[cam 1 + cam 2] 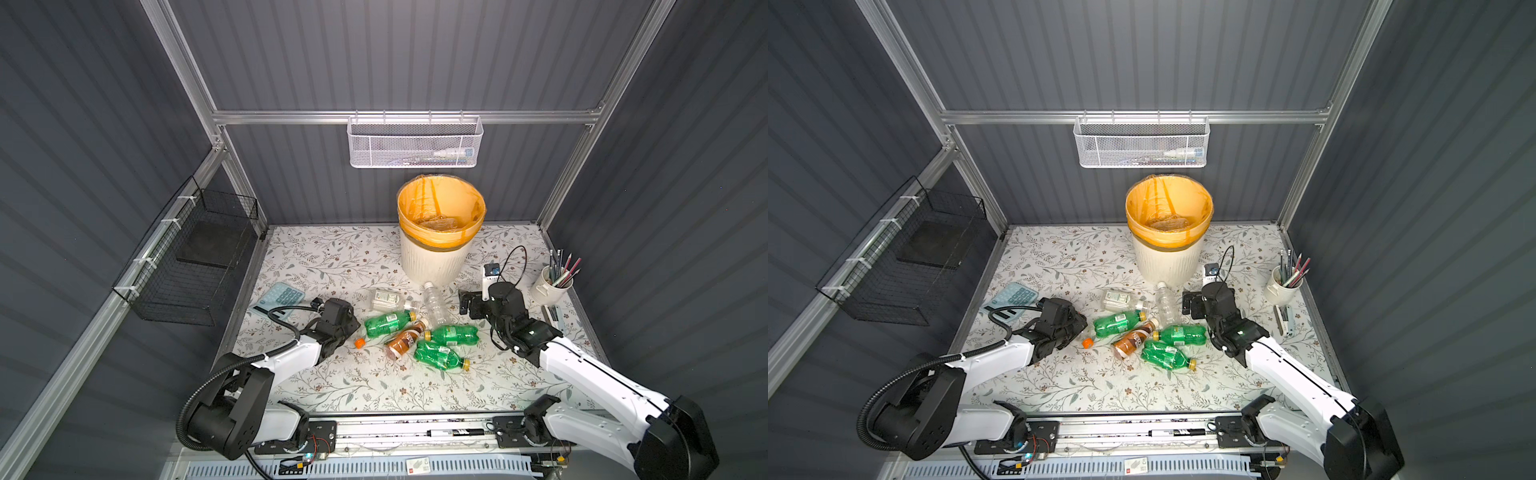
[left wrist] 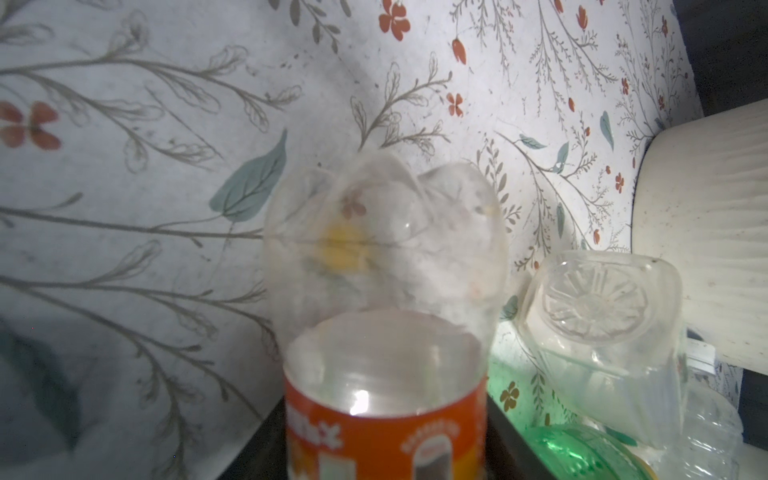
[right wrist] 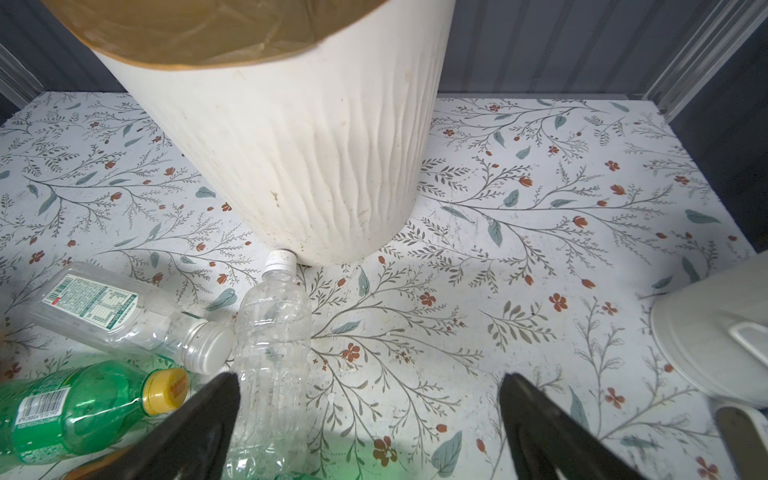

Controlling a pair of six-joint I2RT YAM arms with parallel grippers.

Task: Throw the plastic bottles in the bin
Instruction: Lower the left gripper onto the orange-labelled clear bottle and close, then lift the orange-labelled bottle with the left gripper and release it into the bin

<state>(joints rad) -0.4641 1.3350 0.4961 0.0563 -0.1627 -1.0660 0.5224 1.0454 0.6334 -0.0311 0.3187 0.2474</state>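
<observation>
At lower left in a top view, the left arm [image 1: 286, 361] is showing white shells and black joints, trailing a ribbed black hose [image 1: 181, 417] (white zip-tied). The right arm [image 1: 598, 374] is matching it, and the right gripper [image 3: 370, 381] is showing matte black fingers.

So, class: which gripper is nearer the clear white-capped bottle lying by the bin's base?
Right. The right gripper, open, sits just beside the clear white-capped bottle. The left gripper is to the left of the green bottles, clamped on an orange-labelled bottle.
</observation>
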